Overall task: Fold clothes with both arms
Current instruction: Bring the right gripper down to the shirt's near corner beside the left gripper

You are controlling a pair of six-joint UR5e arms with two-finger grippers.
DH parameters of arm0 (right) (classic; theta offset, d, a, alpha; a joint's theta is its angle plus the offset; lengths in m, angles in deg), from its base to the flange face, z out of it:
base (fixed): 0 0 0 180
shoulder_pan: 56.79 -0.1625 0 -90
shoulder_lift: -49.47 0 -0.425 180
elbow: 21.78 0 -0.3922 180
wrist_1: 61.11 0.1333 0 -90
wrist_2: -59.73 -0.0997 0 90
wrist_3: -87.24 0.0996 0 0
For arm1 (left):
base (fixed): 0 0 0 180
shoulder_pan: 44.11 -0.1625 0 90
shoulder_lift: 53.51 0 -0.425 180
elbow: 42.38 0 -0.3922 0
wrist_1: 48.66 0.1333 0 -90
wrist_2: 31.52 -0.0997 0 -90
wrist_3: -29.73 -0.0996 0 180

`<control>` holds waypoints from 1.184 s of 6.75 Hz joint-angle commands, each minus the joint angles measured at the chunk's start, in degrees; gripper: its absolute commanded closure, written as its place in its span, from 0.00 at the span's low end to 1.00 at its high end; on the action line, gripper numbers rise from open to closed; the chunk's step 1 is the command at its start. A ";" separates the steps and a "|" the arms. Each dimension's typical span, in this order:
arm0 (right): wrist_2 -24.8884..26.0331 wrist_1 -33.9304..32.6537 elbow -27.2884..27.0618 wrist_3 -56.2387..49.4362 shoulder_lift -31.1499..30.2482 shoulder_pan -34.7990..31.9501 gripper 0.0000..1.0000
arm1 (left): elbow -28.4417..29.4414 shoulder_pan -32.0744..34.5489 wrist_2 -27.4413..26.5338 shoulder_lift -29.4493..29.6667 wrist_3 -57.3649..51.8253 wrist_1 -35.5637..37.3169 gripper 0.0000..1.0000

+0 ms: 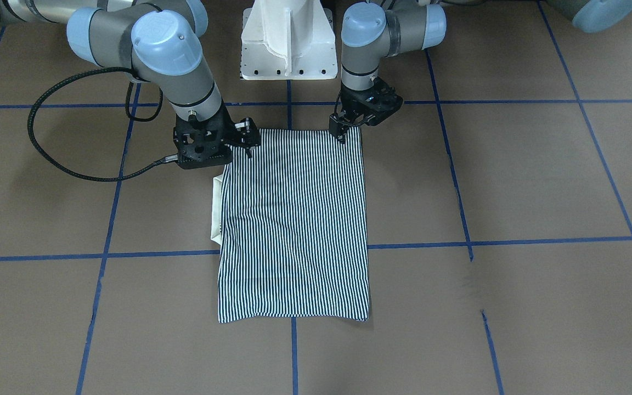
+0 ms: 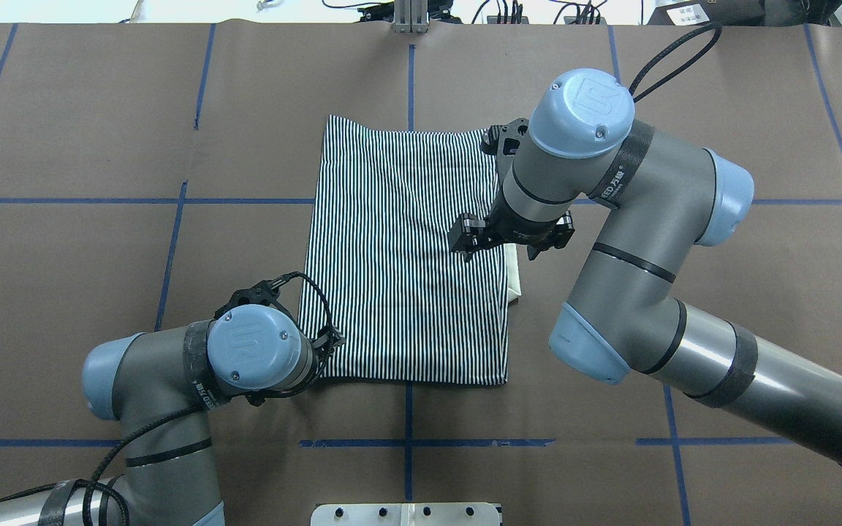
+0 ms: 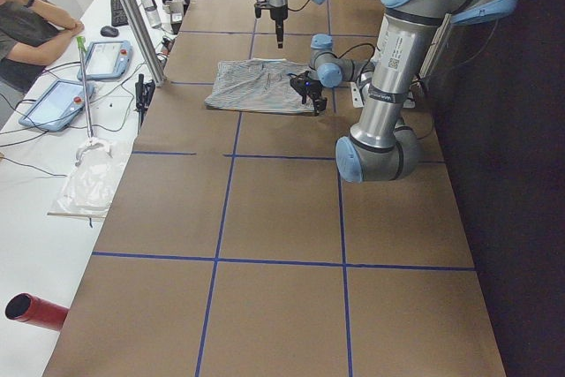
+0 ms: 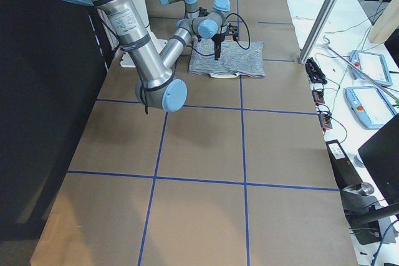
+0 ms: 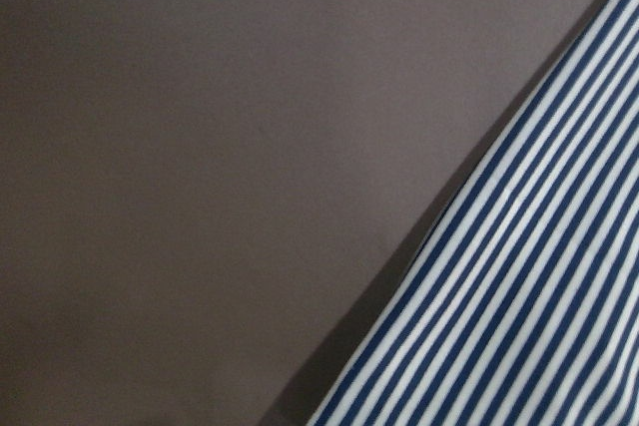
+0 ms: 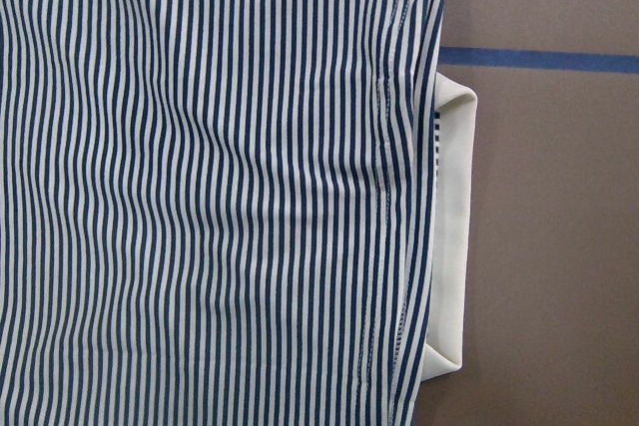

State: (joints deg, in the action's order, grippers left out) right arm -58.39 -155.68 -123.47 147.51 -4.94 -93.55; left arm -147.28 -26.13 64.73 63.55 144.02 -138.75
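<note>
The left claw sits low at the shirt's 7 o'clock corner, going by the overhead view. It is right at the cloth's edge, with its fingers apart, not pinching cloth. Its wrist camera shows only brown table and a slanting striped edge. The left arm comes in from 7 o'clock.

The right claw hangs above the shirt near its 3 o'clock edge, clear of the cloth. Its fingers are apart too. The right arm comes in from 4 o'clock.

The shirt lies flat at the table's middle, folded into an upright rectangle with its plain striped side up. The cream collar pokes out from under its edge between 3 and 4 o'clock. Blue tape lines cross the table. The white base stands at the shirt's 6 o'clock.
</note>
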 commanded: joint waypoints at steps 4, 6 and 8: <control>0.16 -0.09 -0.09 -0.06 -0.17 0.02 0.00 | 0.40 -0.05 -0.89 0.10 0.51 0.00 1.00; 0.16 -0.09 -0.18 0.03 -0.26 0.02 0.00 | -0.65 -0.05 -0.53 0.10 0.15 0.00 1.00; 0.51 0.00 -0.97 9.71 0.00 3.25 0.00 | -2.93 0.12 -0.53 -0.17 -2.99 0.61 1.00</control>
State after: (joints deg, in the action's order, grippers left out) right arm -58.10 -155.75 -124.03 151.24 -5.16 -92.31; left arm -148.87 -26.10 64.17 63.50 142.92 -138.52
